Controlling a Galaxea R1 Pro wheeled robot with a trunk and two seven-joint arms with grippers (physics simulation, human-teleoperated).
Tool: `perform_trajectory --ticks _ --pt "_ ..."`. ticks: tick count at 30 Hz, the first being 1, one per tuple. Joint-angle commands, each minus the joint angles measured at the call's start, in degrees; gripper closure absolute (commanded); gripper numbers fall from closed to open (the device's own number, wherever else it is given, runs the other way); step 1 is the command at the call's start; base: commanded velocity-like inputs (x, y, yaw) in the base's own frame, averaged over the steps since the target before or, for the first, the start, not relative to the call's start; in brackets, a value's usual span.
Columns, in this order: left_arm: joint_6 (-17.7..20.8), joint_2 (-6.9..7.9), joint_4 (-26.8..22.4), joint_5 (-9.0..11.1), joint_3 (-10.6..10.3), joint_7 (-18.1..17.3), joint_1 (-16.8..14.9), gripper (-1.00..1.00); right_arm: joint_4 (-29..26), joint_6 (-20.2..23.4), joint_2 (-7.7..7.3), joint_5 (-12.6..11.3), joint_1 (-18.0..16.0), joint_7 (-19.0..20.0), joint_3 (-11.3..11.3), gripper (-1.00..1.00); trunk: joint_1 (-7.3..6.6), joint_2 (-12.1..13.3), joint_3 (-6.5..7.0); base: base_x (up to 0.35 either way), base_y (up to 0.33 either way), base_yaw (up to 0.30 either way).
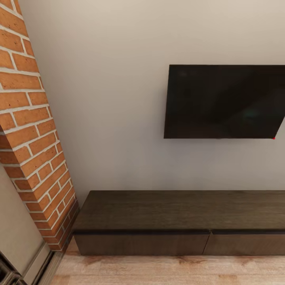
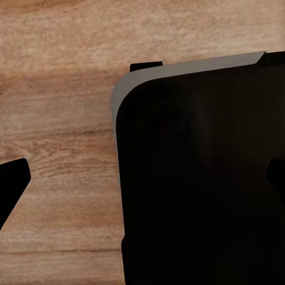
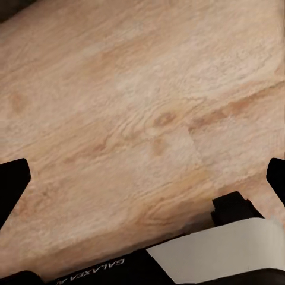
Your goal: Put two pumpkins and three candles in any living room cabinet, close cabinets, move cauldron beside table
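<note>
1. Fingertips of the left gripper (image 2: 142,178) show as dark wedges at opposite edges of the left wrist view, one (image 2: 13,184) plainly seen; they stand wide apart with nothing between them, above the wooden floor (image 2: 59,89) and the robot's own black, grey-edged base (image 2: 202,178).
2. Right gripper (image 3: 142,175) is likewise spread wide and holds nothing; two dark fingertips show at the frame's side edges, over light wood planks and a corner of the robot's body with white lettering (image 3: 89,273).
3. From the head view, the cabinet (image 1: 178,221) stands against the pale wall (image 1: 107,99): long, low, dark-brown, with two flat handle-less drawer fronts (image 1: 142,244) shut flush. Its contents cannot be seen, and its top is bare.
4. Above it hangs a black television (image 1: 223,101), its screen dark.
5. Beside the cabinet's left end rises a slanted red-brick pillar (image 1: 31,130), nearly touching it.
</note>
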Motion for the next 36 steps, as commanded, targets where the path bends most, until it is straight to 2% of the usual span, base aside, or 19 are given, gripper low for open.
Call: perform_trajectory --ticks 1,5,9,14,16,17,18,21,29,31,32,34,35,36 --pt "-0.2 0.01 0.0 -0.1 -0.3 0.0 0.0 -1.00 -0.5 -0.2 0.24 -2.1 -0.1 0.4 -0.8 -1.00 0.00 0.0 -0.06 0.000 0.000 0.000" --pt "-0.3 0.01 0.0 -0.1 -0.3 0.0 0.0 -1.00 -1.3 -0.6 1.66 -4.1 -0.3 0.9 -1.8 -1.00 0.00 0.0 -0.06 0.000 0.000 0.000" --pt "-0.4 0.01 0.0 -0.1 -0.3 0.0 0.0 -1.00 -1.5 -0.2 1.91 -4.6 -0.4 1.8 -1.9 -1.00 0.00 0.0 -0.06 0.000 0.000 0.000" --pt "-0.4 0.01 0.0 -0.1 -0.3 -0.1 0.0 -1.00 -1.5 -0.3 2.05 -4.8 -0.8 9.7 -2.3 -1.00 0.00 0.0 -0.06 0.000 0.000 0.000" --pt "-0.3 0.01 0.0 -0.1 -0.3 -0.2 0.0 -1.00 -1.6 -0.5 1.99 -4.9 -0.9 12.8 -3.1 -1.00 0.00 0.0 -0.06 0.000 0.000 0.000" --pt "-0.3 0.01 0.0 -0.1 -0.3 -0.2 0.0 -1.00 -1.6 -0.5 1.94 -5.1 -0.9 13.6 -3.6 -1.00 0.00 0.0 -0.06 0.000 0.000 0.000" --pt "-0.3 0.01 0.0 -0.1 -0.3 -0.3 0.0 -1.00 -1.6 -0.6 1.83 -5.7 -1.0 16.2 -6.0 -1.00 0.00 0.0 -0.06 0.000 0.000 0.000" --pt "-0.3 0.01 0.0 -0.1 -0.3 -0.3 0.0 -1.00 -1.6 -0.8 1.76 -5.8 -1.0 17.2 -6.8 -1.00 0.00 0.0 -0.06 0.000 0.000 0.000" --pt "-0.3 0.01 0.0 -0.1 -0.3 -0.3 0.0 -1.00 -1.7 -0.9 1.69 -5.3 -1.0 17.9 -6.5 -1.00 0.00 0.0 -0.06 0.000 0.000 0.000" --pt "-0.4 0.01 0.0 -0.1 -0.2 -0.3 0.0 -1.00 -1.8 -1.0 1.73 -5.3 -1.0 19.4 -6.6 -1.00 0.00 0.0 -0.06 0.000 0.000 0.000" --pt "-0.4 0.01 0.0 0.0 -0.2 -0.3 0.0 -1.00 -2.0 -1.1 1.72 -5.3 -1.0 20.3 -6.6 -1.00 0.00 0.0 -0.06 0.000 0.000 0.000" --pt "-0.5 0.01 0.0 0.0 -0.1 -0.4 0.0 -1.00 -3.2 -1.4 1.69 -5.6 -1.0 25.1 -7.0 -1.00 0.00 0.0 -0.06 0.000 0.000 0.000" --pt "-0.6 0.04 0.0 0.0 0.0 -0.4 0.0 -1.00 -4.7 -1.5 1.66 -5.8 -1.0 29.6 -7.4 -1.00 0.00 0.0 -0.06 0.000 0.000 0.000" --pt "-0.7 0.05 0.0 0.0 0.0 -0.4 0.0 -1.00 -5.7 -1.5 1.66 -5.8 -1.0 32.1 -7.8 -1.00 0.00 0.0 -0.06 0.000 0.000 0.000"
